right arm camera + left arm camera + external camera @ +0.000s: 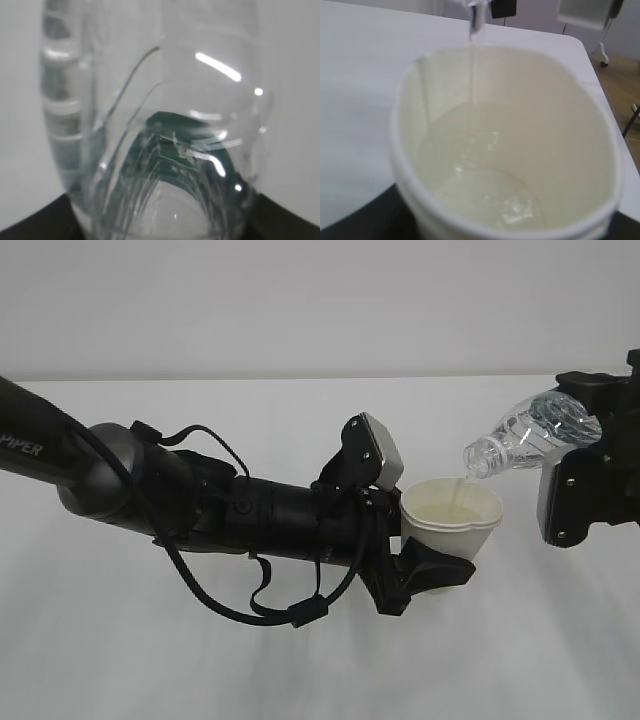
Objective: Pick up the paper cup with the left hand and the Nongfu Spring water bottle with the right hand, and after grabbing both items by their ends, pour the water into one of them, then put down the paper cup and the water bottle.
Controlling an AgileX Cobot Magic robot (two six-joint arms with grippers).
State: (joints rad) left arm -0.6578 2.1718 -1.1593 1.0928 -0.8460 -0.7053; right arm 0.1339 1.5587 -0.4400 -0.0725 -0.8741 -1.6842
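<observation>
The paper cup is clamped low in the left tool. The Nongfu Spring water bottle, gripped by the right tool, is tilted above it; water is streamed in.

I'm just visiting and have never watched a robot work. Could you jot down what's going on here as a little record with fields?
Action: pouring under way
Left hand: fingers closed around the paper cup, held off the table
Right hand: grips the Nongfu Spring water bottle, tilted neck-down over the cup
Water: thin stream entering the cup; cup partly filled
Bottle cap: none on the neck
</observation>
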